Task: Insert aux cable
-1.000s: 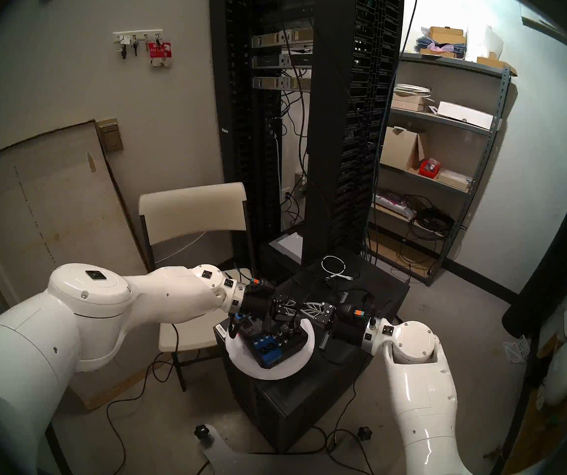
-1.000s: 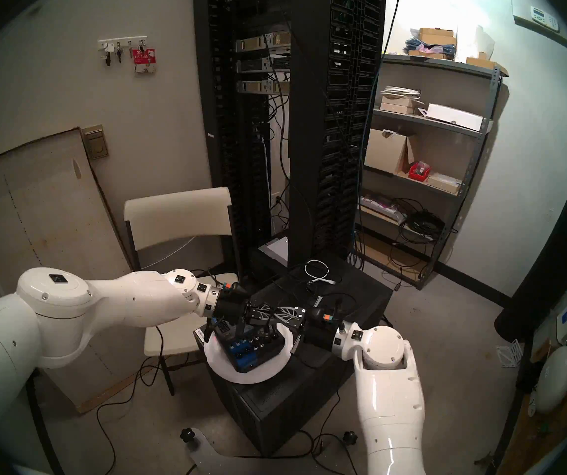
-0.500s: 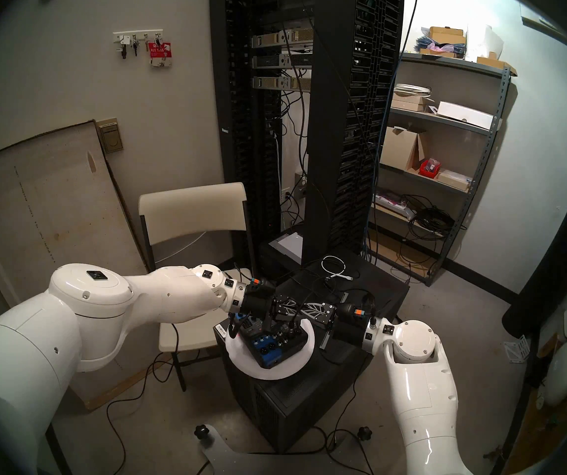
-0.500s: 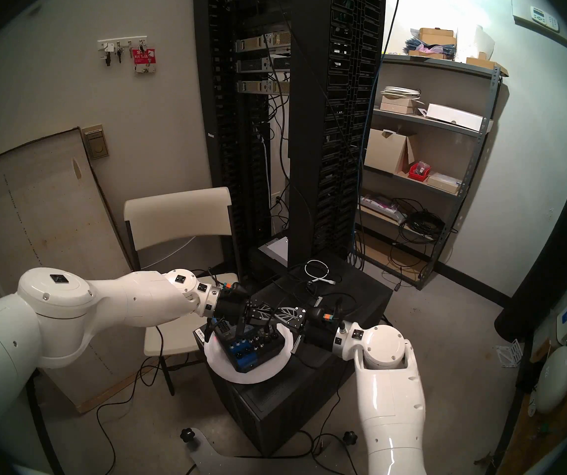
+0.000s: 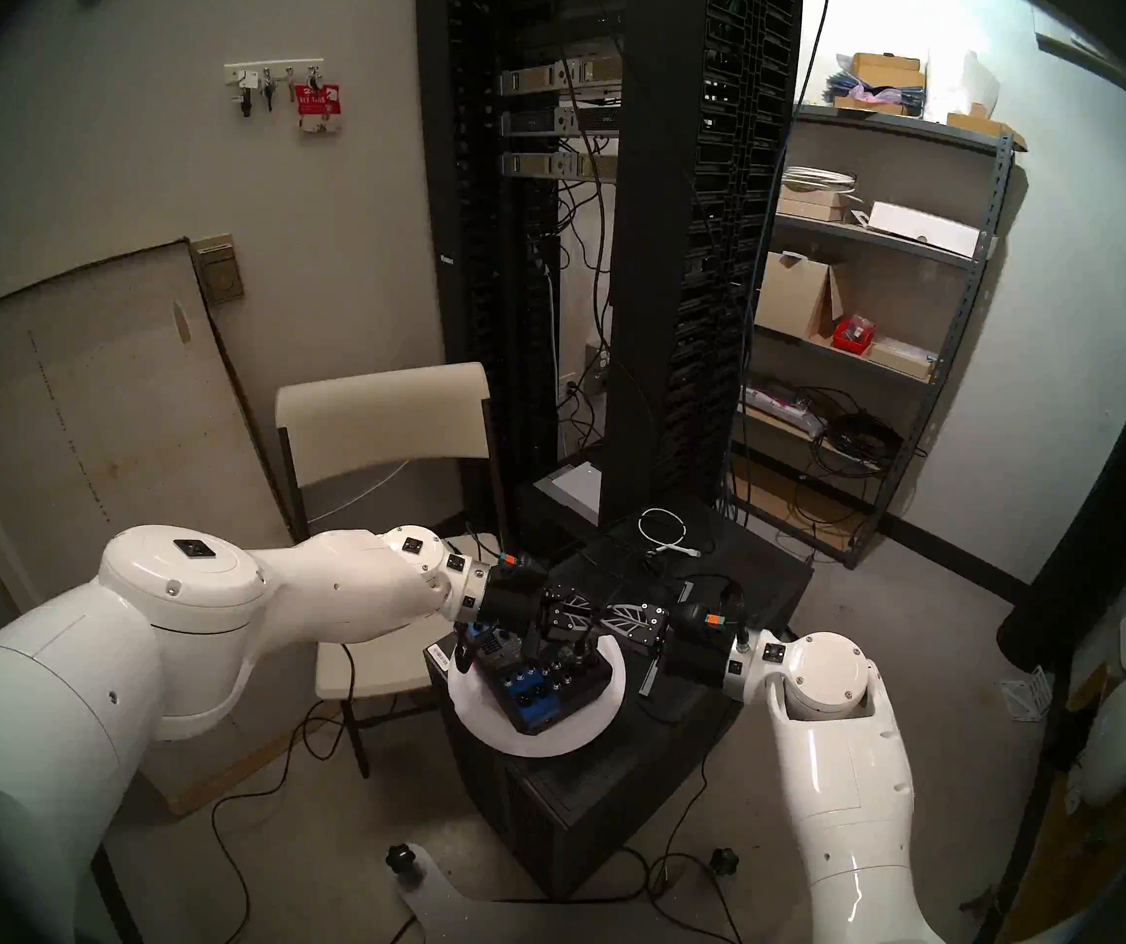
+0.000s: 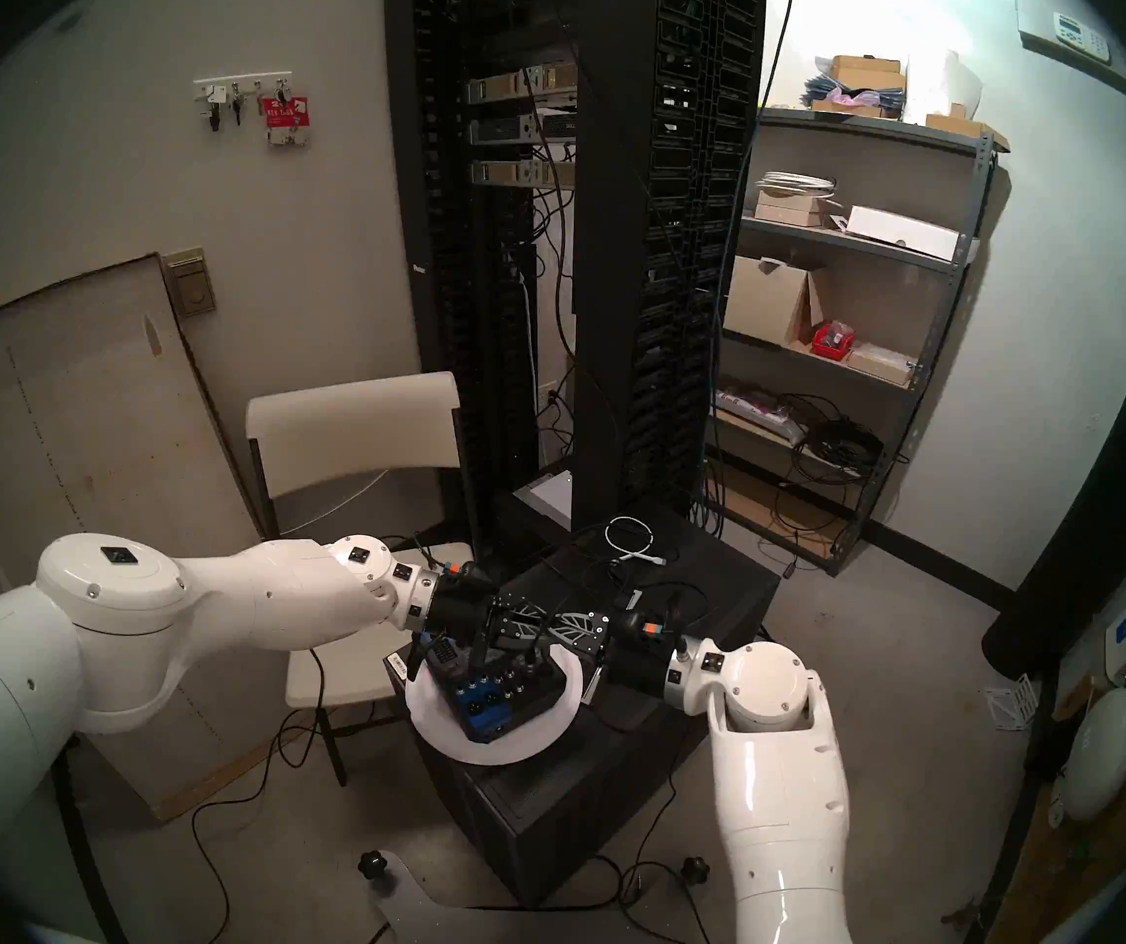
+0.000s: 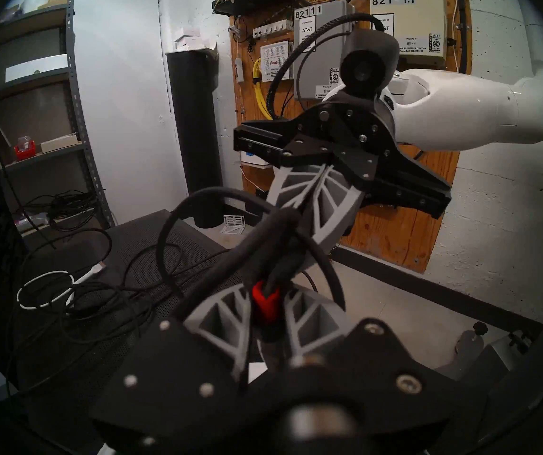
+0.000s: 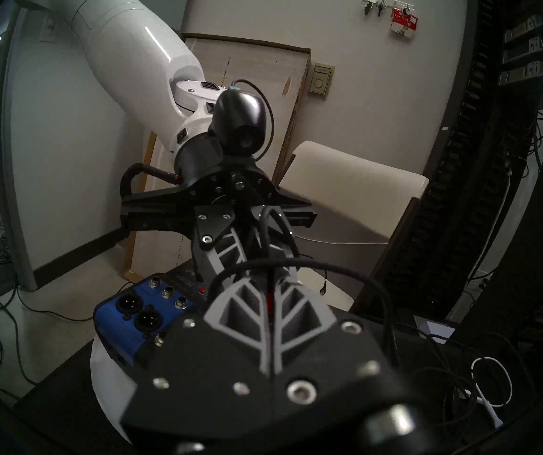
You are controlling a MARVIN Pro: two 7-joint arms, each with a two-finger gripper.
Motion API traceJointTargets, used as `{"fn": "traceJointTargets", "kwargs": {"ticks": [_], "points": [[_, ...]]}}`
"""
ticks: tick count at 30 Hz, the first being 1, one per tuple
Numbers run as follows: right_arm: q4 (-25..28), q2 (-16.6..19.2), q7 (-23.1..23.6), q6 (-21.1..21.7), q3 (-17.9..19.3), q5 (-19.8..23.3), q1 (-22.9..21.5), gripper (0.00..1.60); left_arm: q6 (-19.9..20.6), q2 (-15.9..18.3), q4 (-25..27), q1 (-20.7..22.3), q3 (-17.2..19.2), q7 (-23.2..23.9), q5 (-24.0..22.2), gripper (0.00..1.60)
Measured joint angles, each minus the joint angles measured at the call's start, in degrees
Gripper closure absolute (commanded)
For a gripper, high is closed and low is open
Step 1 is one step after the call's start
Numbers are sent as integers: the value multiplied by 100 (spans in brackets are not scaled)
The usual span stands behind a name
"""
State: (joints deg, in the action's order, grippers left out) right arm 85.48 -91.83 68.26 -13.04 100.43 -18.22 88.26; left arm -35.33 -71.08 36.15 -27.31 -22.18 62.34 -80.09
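Note:
The aux cable's plug [image 7: 265,305], black with a red band, stands between the grey fingers of my left gripper [image 7: 265,293], which is shut on it. Its thin black cable [image 8: 329,265] loops up and over to my right gripper [image 8: 269,273]. That gripper is shut on the cable just above the plug. Both grippers meet tip to tip, the left gripper [image 5: 581,614] facing the right gripper [image 5: 604,616]. Below them a blue and black audio mixer [image 5: 546,690] sits on a white plate [image 5: 587,728]. The plug's metal tip is hidden.
The plate rests on a black cabinet [image 5: 737,568], which also carries a white coiled cable [image 5: 662,530] and loose black cables. A beige folding chair [image 5: 383,418] stands to the left. A tall server rack [image 5: 649,241] rises behind, and metal shelves [image 5: 887,241] stand at the right.
My right forearm has barely moved. Both grippers stay together above the mixer, and the plate and mixer have not moved.

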Motion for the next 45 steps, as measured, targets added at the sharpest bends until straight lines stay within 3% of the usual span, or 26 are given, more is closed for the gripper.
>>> {"fn": "traceJointTargets", "kwargs": {"ticks": [1,4,6,16,19,23,26,30,33,36,41,45], "points": [[1,1,3,1,0,0,1,160,0,1,1,-2,2,2,-1,106],[2,2,7,1,0,0,4,160,1,4,3,-9,13,8,-7,132],[3,2,8,1,1,1,7,160,1,5,2,-13,19,18,-10,142],[10,-6,10,-22,2,32,33,160,0,-24,-92,-28,60,140,-19,129],[12,-7,6,-30,2,37,40,160,3,-41,-128,-28,67,186,-19,115],[18,-10,-5,-34,1,41,46,160,8,-69,-195,-26,86,266,-19,117],[24,-12,-11,-34,-1,42,50,160,9,-89,-246,-25,102,335,-21,109],[31,-14,-24,-35,-5,42,56,160,11,-129,-339,-24,130,449,-25,115],[34,-14,-37,-37,-7,42,60,160,15,-156,-397,-20,153,525,-27,149],[40,-14,-48,-43,-8,42,63,160,22,-188,-468,-17,179,627,-34,160],[52,-14,-53,-57,-7,54,65,160,69,-250,-603,-17,238,797,-63,160],[63,-10,-66,-59,3,62,65,160,114,-291,-679,-18,273,847,-79,146]]}}
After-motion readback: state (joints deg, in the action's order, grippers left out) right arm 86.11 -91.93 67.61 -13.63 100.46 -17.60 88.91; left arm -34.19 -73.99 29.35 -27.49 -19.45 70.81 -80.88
